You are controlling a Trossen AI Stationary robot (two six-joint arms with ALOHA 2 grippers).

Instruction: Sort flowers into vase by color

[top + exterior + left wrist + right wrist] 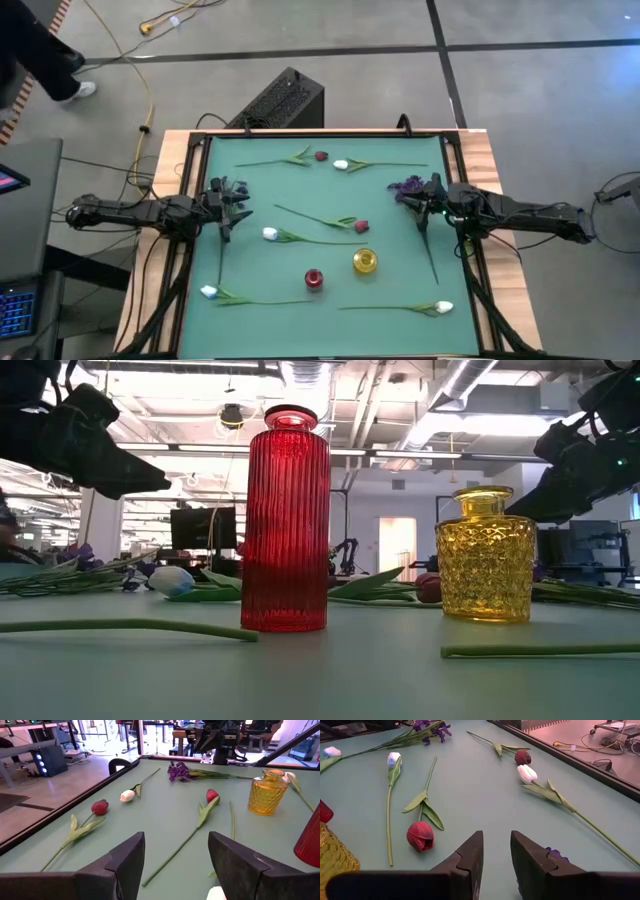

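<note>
- High view: green mat [330, 200] on the table, with flowers all over it. A red vase [314, 279] and a yellow vase [365, 262] stand side by side near the front middle.
- Same view: white tulips lie at the front left [209, 292], front right [444, 308], centre left [270, 234] and far middle [341, 165]. Maroon ones are at the far middle [321, 156] and the centre [361, 227].
- The left gripper [226, 212] hangs over the mat's left edge by a purple bunch [228, 186]. The right gripper [422, 213] is over the right edge, with purple blooms [407, 185] right beside it.
- Low view: the red vase [285, 520] and yellow vase [487, 555] stand upright, green stems lying in front of each. Dark arm parts hover in both upper corners.
- Left wrist view: the left gripper [176, 865] has its fingers partly open and holds nothing. Ahead lie a maroon tulip [212, 796], another maroon one [100, 807], a white one [127, 795] and a purple spray [177, 770].
- Right wrist view: the right gripper [496, 854] has its fingers close together with a small gap, nothing visible between them. A purple bit [555, 855] sits just beside one finger. A maroon tulip [420, 835] and a white tulip [526, 773] lie ahead.
</note>
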